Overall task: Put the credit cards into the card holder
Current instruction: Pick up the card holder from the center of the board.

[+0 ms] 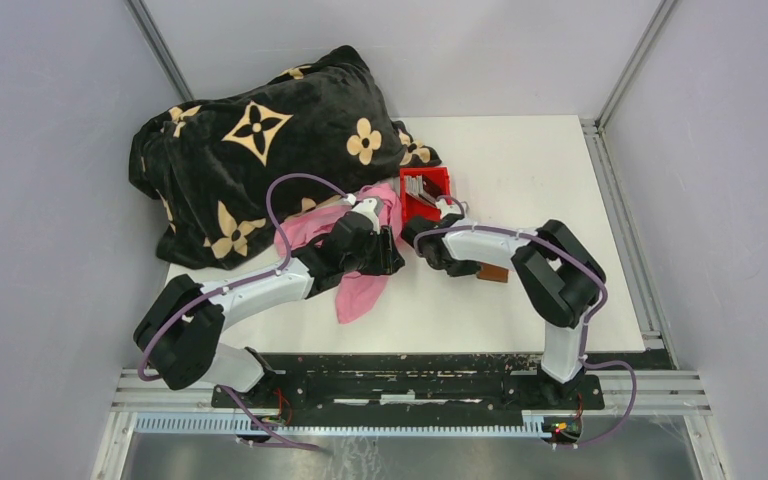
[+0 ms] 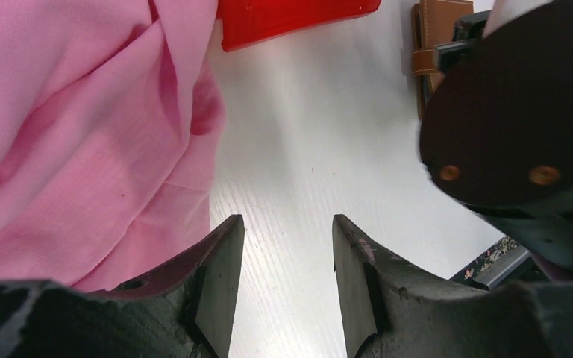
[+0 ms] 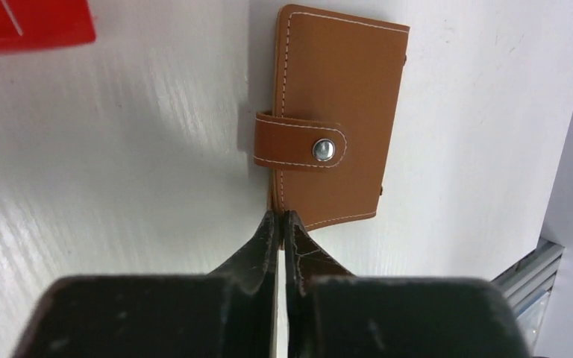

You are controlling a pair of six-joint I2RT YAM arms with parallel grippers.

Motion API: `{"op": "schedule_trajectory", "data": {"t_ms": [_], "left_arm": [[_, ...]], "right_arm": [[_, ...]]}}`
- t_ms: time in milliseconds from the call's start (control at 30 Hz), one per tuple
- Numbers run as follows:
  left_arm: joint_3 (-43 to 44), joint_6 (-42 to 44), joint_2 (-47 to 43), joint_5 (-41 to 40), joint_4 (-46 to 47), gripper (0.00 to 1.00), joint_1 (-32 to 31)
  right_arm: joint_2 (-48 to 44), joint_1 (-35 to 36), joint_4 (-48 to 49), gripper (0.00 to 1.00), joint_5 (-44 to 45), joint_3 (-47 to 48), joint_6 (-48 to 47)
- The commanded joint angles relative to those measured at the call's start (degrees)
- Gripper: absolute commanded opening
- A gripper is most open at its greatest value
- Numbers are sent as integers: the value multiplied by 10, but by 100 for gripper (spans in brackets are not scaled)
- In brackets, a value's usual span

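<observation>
Right gripper (image 3: 280,218) has its fingers pressed together, nothing visible between them, with the tips at the near edge of the brown card holder (image 3: 339,97). The holder lies flat on the white table (image 3: 119,164), strap snapped down. Your left gripper (image 2: 287,224) hangs spread beside the pink cloth (image 2: 82,127). You're at the opening step, I judge: free that snap first. The credit cards (image 1: 419,187) sit in the red bin (image 1: 425,212).

Bright even light, soft table (image 3: 119,186) glare
</observation>
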Motion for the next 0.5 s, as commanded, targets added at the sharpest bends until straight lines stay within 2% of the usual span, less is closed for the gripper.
{"op": "schedule_trajectory", "data": {"t_ms": [0,300,467], "left_arm": [[15,-18,-16,-7,25,54,-6],[21,-22,-26,-29,15,54,-13],[20,-25,-35,-41,13,54,-16]], "right_arm": [[-61,10,32,1,-25,-25,-42],[-131,62,23,1,-82,-31,-109],[-184,67,38,1,-182,-31,-107]]}}
